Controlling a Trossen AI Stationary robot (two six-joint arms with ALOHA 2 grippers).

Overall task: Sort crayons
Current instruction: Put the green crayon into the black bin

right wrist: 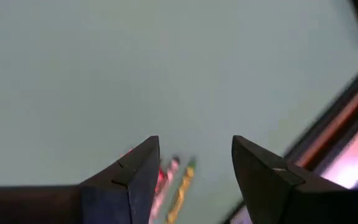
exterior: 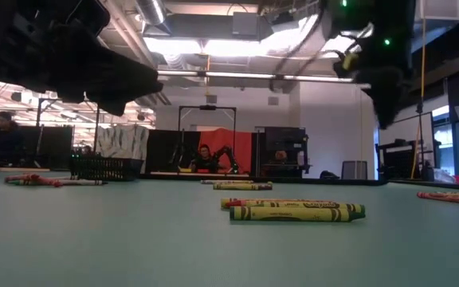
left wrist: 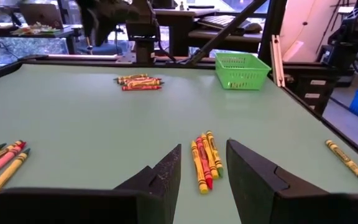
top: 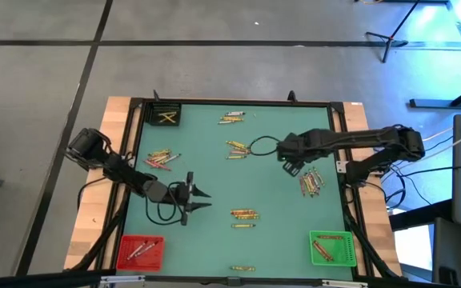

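Observation:
Crayons lie in small clusters on the green mat: near the far edge [top: 232, 118], at the middle [top: 238, 148], at the left [top: 162, 158], at the right [top: 310, 182] and toward the near side [top: 244, 214]. My left gripper [top: 201, 198] is open and nearly level, pointing toward the table's right. A cluster of yellow, red and green crayons [left wrist: 205, 158] lies just ahead of its fingers [left wrist: 166, 171]. My right gripper [top: 294, 166] hangs open above the mat, pointing steeply down, beside the right cluster [right wrist: 174, 180]. Neither gripper touches anything.
A black bin [top: 166, 114] sits at the far left corner, a red bin [top: 141, 252] at the near left and a green bin [top: 330, 246] at the near right, each holding crayons. A lone crayon lies by the near edge. A raised frame [top: 338, 160] borders the mat.

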